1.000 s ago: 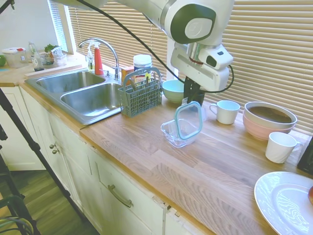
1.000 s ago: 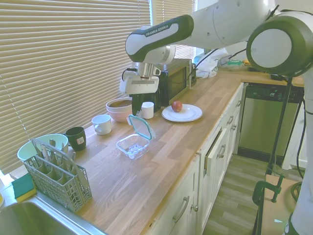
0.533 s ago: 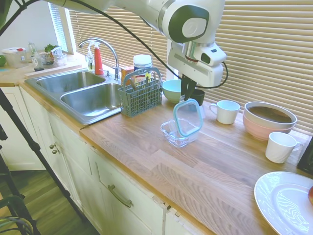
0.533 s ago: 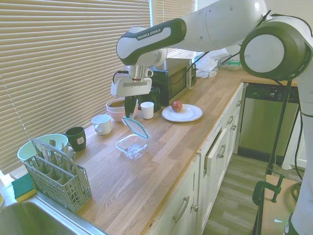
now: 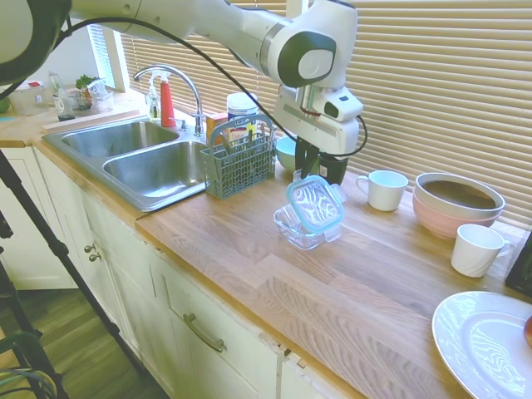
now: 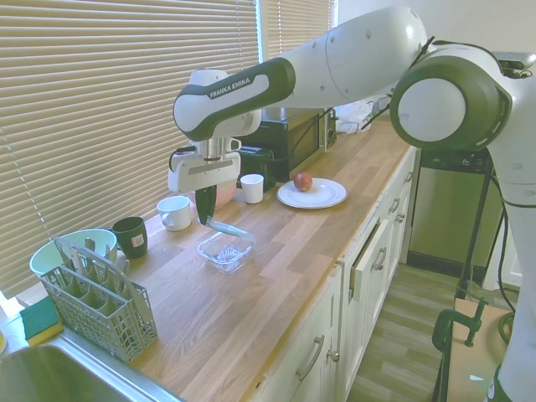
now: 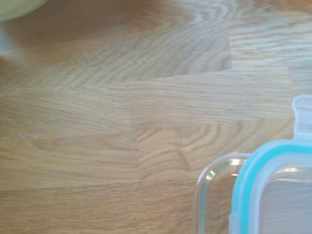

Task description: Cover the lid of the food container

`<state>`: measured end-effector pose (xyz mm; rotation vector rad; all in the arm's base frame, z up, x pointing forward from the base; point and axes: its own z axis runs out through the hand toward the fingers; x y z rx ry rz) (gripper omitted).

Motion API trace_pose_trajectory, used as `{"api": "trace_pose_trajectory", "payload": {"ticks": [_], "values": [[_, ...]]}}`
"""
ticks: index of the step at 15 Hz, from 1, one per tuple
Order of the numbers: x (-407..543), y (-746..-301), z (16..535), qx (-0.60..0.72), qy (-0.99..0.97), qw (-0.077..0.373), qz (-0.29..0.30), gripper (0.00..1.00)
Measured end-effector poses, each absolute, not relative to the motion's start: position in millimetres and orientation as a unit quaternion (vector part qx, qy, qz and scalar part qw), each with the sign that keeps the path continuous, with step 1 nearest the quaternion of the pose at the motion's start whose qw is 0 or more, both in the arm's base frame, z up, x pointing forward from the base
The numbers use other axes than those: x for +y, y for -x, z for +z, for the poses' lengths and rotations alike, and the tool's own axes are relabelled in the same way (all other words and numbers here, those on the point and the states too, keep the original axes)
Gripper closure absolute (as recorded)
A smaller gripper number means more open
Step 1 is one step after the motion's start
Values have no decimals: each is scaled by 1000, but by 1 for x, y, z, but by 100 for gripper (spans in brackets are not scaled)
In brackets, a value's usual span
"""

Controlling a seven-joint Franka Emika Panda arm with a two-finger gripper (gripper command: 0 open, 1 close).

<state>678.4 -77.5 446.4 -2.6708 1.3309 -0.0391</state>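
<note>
at frame centre, the claw (image 5: 308,172) pinches the lid (image 5: 314,202) by its far edge, tilted over the food container (image 5: 301,227) on the worktop (image 5: 249,249); lowering should stay level and corner-aligned before release.

One camera looks along the table (image 5: 349,283) from the sink (image 5: 141,158) end, the other from opposite, both sharing the food container (image 5: 301,226); the wrist camera looks straight down, close.

we see a kitchen with a long wooden countertop (image 5: 349,283) over cream cabinets (image 5: 125,266). closed slatted blinds (image 5: 449,75) cover the windows along the far wall. a steel double sink (image 5: 137,158) with a curved tap (image 5: 170,79) sits at the left, above a wood-plank floor (image 5: 66,349).
</note>
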Motion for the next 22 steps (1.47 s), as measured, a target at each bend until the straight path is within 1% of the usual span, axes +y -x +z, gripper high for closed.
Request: {"api": "trace_pose_trajectory", "payload": {"ticks": [6,10,15,20,21,22], "values": [[-55,-686,416,430,901,51,-7,100],[-43,-685,386,415,910,24,5,100],[-45,-686,382,416,909,24,-4,100],[-59,-687,382,432,901,45,-7,100],[-63,-686,382,435,899,47,-6,0],[-66,-686,382,437,898,48,-5,0]]}}
